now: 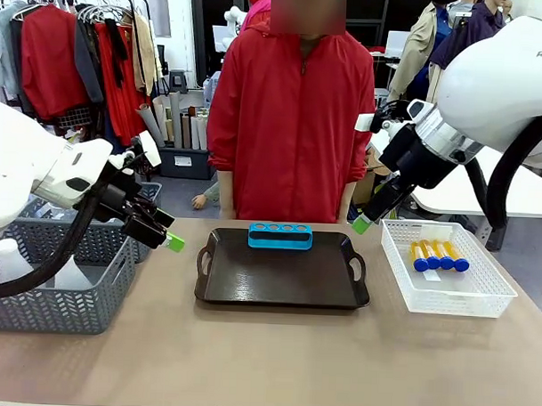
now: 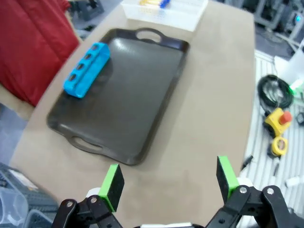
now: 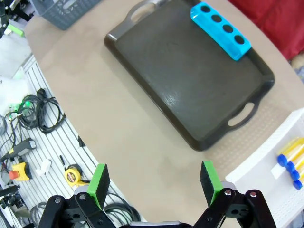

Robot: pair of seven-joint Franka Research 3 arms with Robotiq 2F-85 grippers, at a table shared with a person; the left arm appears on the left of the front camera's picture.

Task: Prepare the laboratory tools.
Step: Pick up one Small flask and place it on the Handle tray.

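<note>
Both poised: left gripper spread, empty, small translucent white conical flask low beside it in grey mesh basket | right gripper spread, empty, four yellow-orange blue-capped tubes below it in white mesh basket | blue four-hole rack on dark brown handled tray between grippers, seemingly awaiting tubes

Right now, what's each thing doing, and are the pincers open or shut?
Left pincer: open, empty.
Right pincer: open, empty.
Blue rack: on the tray, holes empty.
Yellow tubes: capped, lying in the white basket.
White flask: upright in the grey basket.
</note>
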